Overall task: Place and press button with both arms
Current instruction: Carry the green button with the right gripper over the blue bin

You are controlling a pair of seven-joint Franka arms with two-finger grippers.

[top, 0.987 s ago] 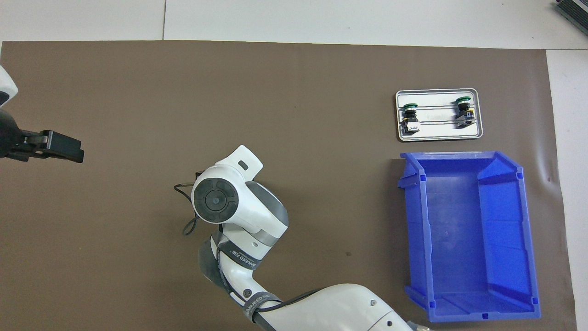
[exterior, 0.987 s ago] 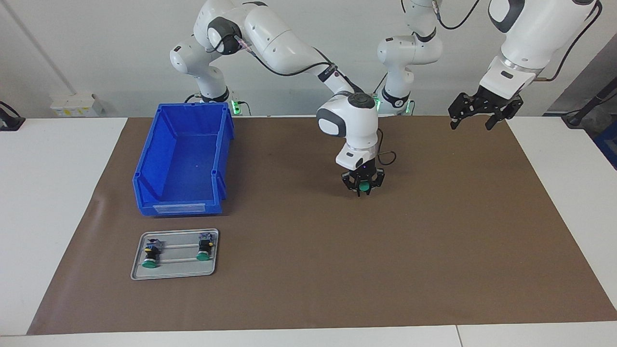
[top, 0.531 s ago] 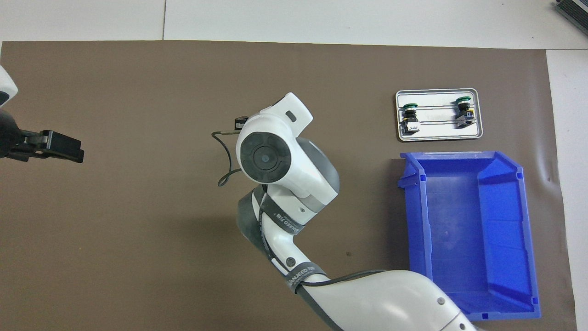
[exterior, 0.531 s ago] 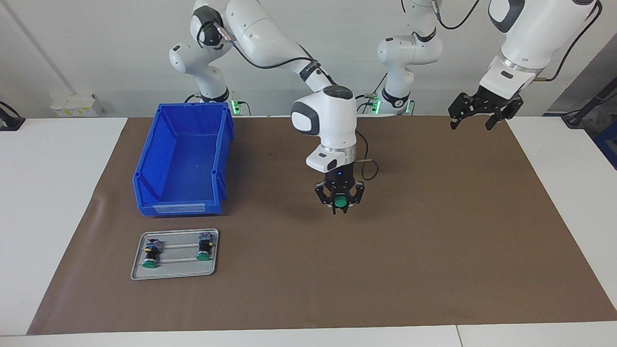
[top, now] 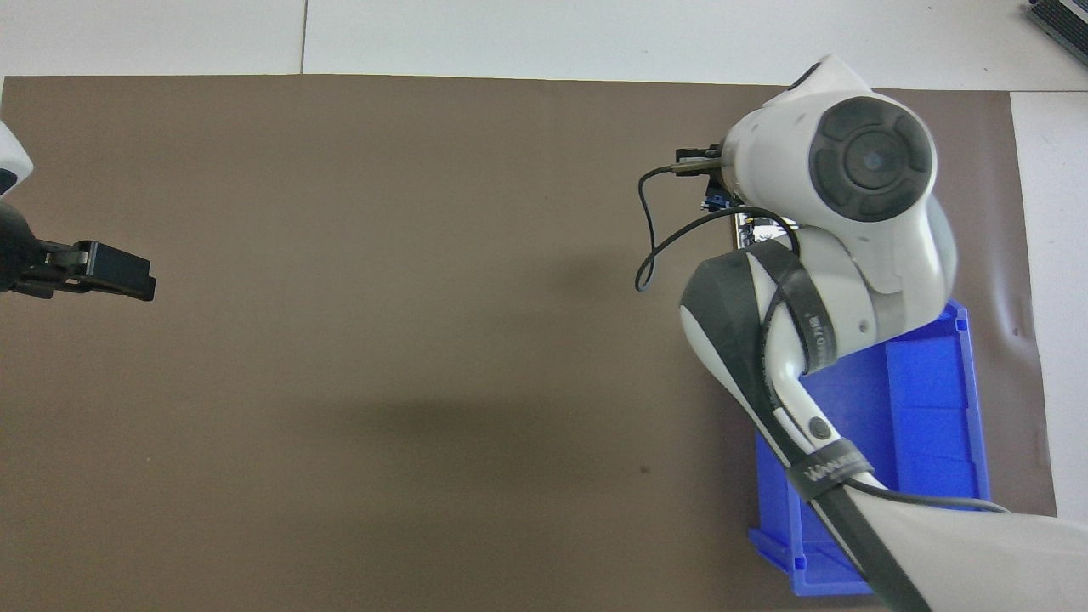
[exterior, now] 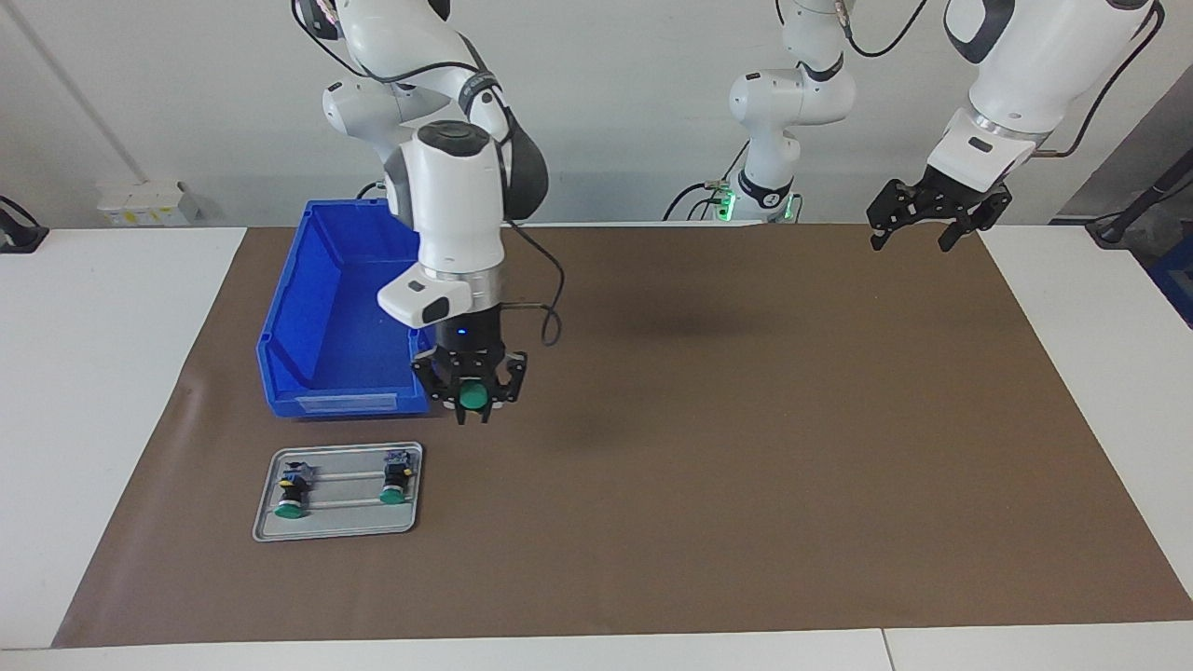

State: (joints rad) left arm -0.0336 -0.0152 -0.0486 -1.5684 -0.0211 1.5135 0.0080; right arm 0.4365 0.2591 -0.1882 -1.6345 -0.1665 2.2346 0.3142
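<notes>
The right gripper is clamped on a green button, up in the air beside the blue bin; it is not set down or pressed yet. The left gripper waits, jaws apart, over the mat's corner.

Probably lab: two bench-mounted arms
</notes>
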